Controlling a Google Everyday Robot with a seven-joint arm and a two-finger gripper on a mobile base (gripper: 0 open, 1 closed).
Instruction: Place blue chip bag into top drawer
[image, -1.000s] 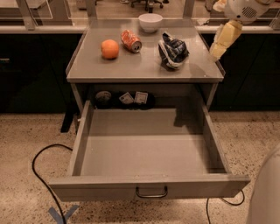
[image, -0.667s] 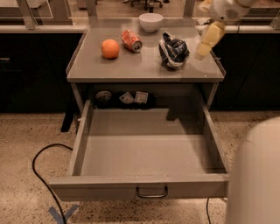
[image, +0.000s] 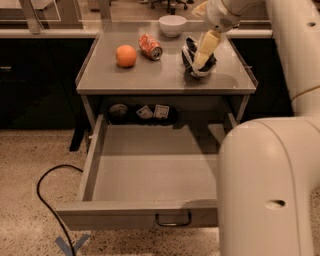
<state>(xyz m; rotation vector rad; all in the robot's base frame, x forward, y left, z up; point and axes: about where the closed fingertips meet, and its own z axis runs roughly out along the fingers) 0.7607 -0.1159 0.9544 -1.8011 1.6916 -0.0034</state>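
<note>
The blue chip bag (image: 188, 53) lies crumpled on the right part of the grey table top (image: 150, 75). My gripper (image: 200, 62) reaches down from the upper right and is still above the bag, covering its middle. The top drawer (image: 150, 170) is pulled wide open below the table top and holds nothing that shows. Its front panel faces me with a small dark handle (image: 173, 219). My arm hides the drawer's right side.
An orange (image: 126, 55), an orange-red soda can (image: 150, 46) on its side and a white bowl (image: 172, 25) sit on the table top. Small items (image: 152, 112) lie on the shelf behind the drawer. My white arm (image: 270, 185) fills the right foreground. A black cable (image: 42, 197) loops on the floor at left.
My gripper has moved left and down from beside the table's right edge to above the chip bag. My arm has swung into the right foreground and now covers the drawer's right side.
</note>
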